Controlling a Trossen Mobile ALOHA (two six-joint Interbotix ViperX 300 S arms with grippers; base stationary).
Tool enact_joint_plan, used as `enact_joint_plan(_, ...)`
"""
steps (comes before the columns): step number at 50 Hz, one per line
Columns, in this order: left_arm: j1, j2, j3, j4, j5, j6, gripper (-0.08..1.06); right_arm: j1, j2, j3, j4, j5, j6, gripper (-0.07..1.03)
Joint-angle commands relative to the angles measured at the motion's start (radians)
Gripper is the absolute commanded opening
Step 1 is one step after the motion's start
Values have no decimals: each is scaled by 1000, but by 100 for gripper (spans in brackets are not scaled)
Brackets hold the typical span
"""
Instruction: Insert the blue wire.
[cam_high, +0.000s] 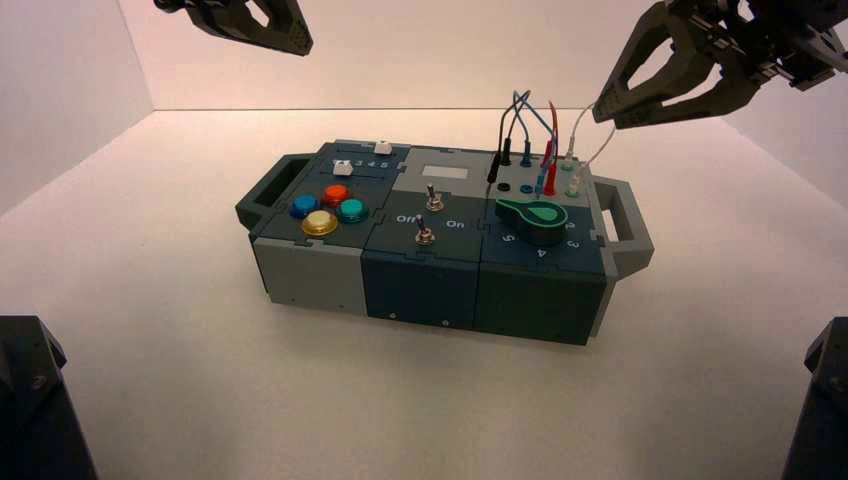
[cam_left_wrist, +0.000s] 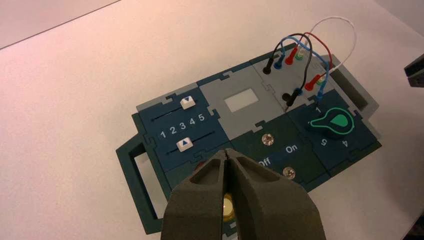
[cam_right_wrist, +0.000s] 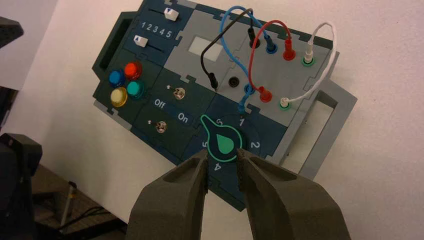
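The thin blue wire (cam_right_wrist: 231, 52) loops up, one blue plug (cam_right_wrist: 242, 107) unseated.

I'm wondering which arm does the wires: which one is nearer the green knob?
The right: its tool hangs above the box's right end, by the knob; the left tool is off beyond its left part.
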Motion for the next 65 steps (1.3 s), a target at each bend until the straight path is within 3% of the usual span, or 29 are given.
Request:
enact_joint_plan(1,-3,-6,-26,-2,-11,-2,-3,9,25,-12,6,-14,-3,32)
enact_joint_plan(22,-3,-6,-23,-2,-11,-2,-3,97,204,-60,6,-46,-8,33)
enact_joint_plan(40,-3,-12,-20,-2,-11,-2,-3,98,305,-77,2,-115,-9,37)
enact_joint_plan(65,-3,-15,-17,-2,-11,-2,-3,95,405,-101,-58,-207,-9,37)
